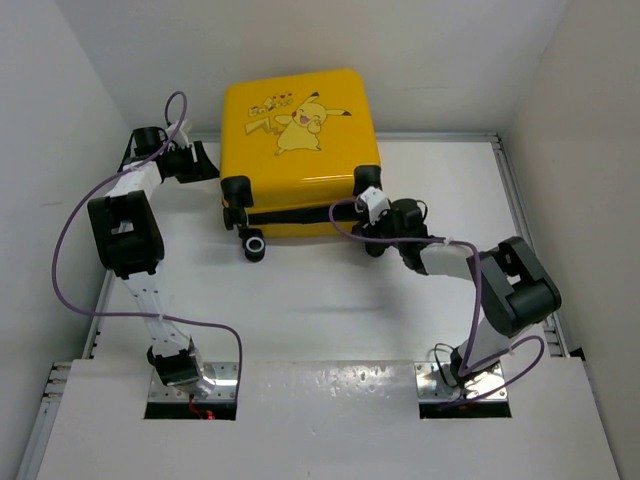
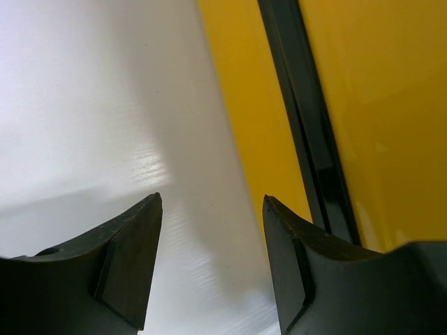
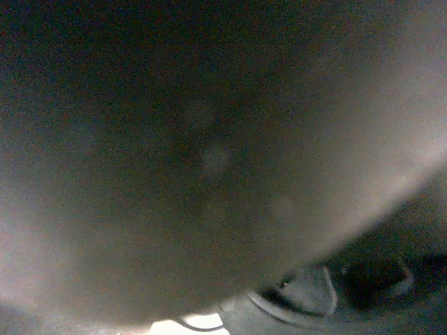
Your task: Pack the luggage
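Toward the far edge of the worktop (image 1: 330, 300), about midway along it, the luggage (image 1: 295, 120) lies flat and shut, its yellow shell and cartoon print facing up. Its black wheels point to the near edge, and one wheel (image 1: 254, 245) sticks out at its near-left corner. A black seam (image 1: 300, 215) runs along the side facing the arms. The left arm reaches up along the left edge and turns in, so the left end effector (image 1: 207, 162) sits just beside the luggage's left side. The right arm stretches in from the right edge, and the right end effector (image 1: 372, 200) is up against the luggage's near-right corner, by the wheel there. From this height I cannot tell whether it is gripping anything.

From the left wrist, the left end effector (image 2: 213, 209) has its dark fingers (image 2: 133, 265) spread apart with nothing held. Bare white worktop (image 2: 91, 105) shows in the gap. The yellow luggage (image 2: 391, 105) fills the right side, with the black seam (image 2: 307, 118) running down it towards the finger on that side.

From the right wrist, nearly everything is a dark, blurred surface pressed close to the lens. Some dim curved shapes show at the bottom right, too unclear to name. The fingers cannot be made out, so whether they are apart or together I cannot tell.
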